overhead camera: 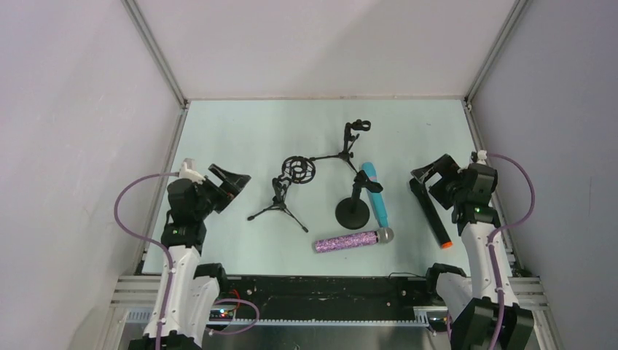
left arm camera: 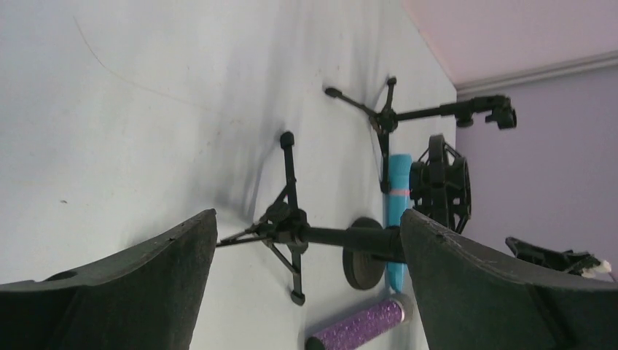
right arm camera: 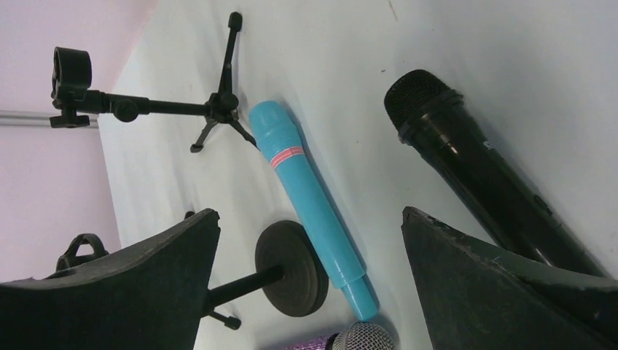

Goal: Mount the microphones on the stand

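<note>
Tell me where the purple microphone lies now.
In the top view, the purple microphone lies flat, right of centre, just below the round-base stand and the blue microphone.

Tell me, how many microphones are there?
3: glittery purple microphone nearest the arms, light blue plastic microphone beside it, long black orange-tipped microphone far right. None seem hidden.

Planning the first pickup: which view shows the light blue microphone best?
Right wrist: the light blue microphone lies whole and close, pink band visible. Top external shows it small, crossed by the clip of the round-base stand. Left wrist shows it partly hidden behind that stand.
</note>
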{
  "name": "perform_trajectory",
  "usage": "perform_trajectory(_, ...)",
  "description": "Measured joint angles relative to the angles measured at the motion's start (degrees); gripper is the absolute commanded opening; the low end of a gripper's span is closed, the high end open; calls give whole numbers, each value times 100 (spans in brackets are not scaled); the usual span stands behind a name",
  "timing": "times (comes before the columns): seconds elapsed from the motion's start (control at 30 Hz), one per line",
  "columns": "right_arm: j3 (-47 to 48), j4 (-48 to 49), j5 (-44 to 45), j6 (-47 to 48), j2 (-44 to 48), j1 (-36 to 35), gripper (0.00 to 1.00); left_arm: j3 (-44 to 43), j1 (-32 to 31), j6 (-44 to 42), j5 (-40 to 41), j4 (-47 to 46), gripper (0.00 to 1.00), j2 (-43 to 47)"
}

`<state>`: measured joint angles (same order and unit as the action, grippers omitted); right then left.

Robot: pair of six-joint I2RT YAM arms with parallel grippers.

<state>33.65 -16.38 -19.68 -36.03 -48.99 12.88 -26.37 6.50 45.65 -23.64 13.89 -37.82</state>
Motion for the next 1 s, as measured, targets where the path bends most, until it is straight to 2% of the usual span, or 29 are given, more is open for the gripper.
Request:
perform_trajectory(0.33,455,-299,-264,190,-1043,-203,100,-219,251,-122,503,-2,98,310)
perform_trajectory(0.6,660,-686,-9,470,-1290,-931,100,-468,258,-866,1003,72,98,424)
perform_trajectory(0.7,758,-909,146,457,-1102,-1137,100,-1049,256,-1161,946,105,98,-44)
perform_trajectory(0.83,820,-1176,229,452,-765,-1257,100,-2216,234,-1488,636,361,98,-1141)
perform_trajectory(0.93,887,-1394,256,457,-643,-1255,100,-3185,90,-1738,562,778,98,-2065)
perform_trajectory(1.0,968,-1563,269,483,-627,-1233,100,-3893,-197,-1947,785,1250,98,-2605)
